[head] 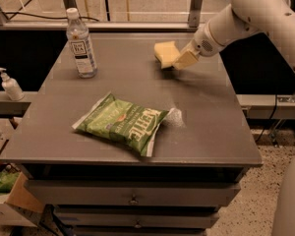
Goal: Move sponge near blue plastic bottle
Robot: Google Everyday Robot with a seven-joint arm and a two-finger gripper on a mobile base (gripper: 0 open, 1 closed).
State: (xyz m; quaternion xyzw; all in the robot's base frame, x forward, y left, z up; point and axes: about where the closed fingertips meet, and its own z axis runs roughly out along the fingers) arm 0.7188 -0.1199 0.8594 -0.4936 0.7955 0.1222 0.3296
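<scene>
The green chip bag [122,124] lies at the front middle of the grey table [206,112]. Its large white letters seem to read "KETTLE", though they run skewed and are hard to make out. The blue plastic bottle [81,43] stands upright at the far left, clear with a white cap. Its white label carries dark print too small to read.

The sponge [164,53] is a small pale yellow block, tilted, at the far right of centre and well apart from the bottle. The gripper [180,61] reaches in from the right and clamps the sponge's right end. A white pump dispenser [10,84] stands left of the table.
</scene>
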